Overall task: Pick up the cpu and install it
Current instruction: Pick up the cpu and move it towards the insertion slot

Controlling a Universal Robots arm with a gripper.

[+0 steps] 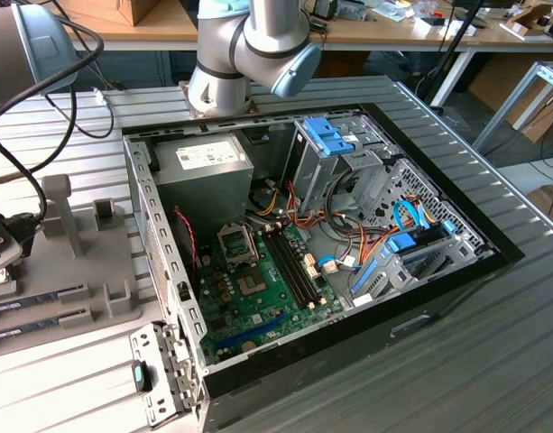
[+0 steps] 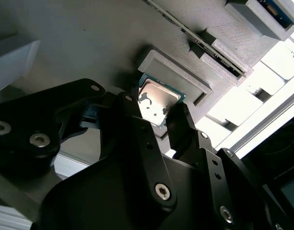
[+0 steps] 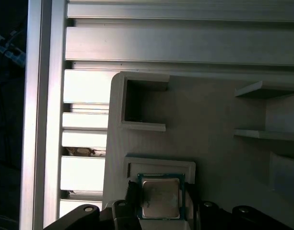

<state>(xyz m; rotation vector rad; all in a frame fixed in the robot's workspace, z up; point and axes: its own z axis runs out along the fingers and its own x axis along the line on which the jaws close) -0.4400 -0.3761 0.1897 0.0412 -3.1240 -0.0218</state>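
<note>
The cpu (image 2: 155,101) (image 3: 160,195), a flat square chip with a silvery top and a thin green rim, lies at a shallow square pocket of a grey holder block (image 2: 89,43) (image 3: 214,110). My gripper (image 2: 158,119) (image 3: 161,203) is right over it. One black finger (image 2: 136,114) is beside one edge of the chip, and the other finger is beside the opposite edge, but the gripper is not shut on it. In the exterior view the open computer case (image 1: 438,298) shows the green motherboard (image 1: 258,293) with its open socket (image 1: 235,242).
The holder block (image 1: 78,271) carries upright posts and slots with memory sticks (image 2: 204,40). It stands on a ribbed aluminium table (image 3: 185,43) at the exterior view's left of the case. A grey power-supply box (image 1: 204,167), drive cages and loose cables crowd the case.
</note>
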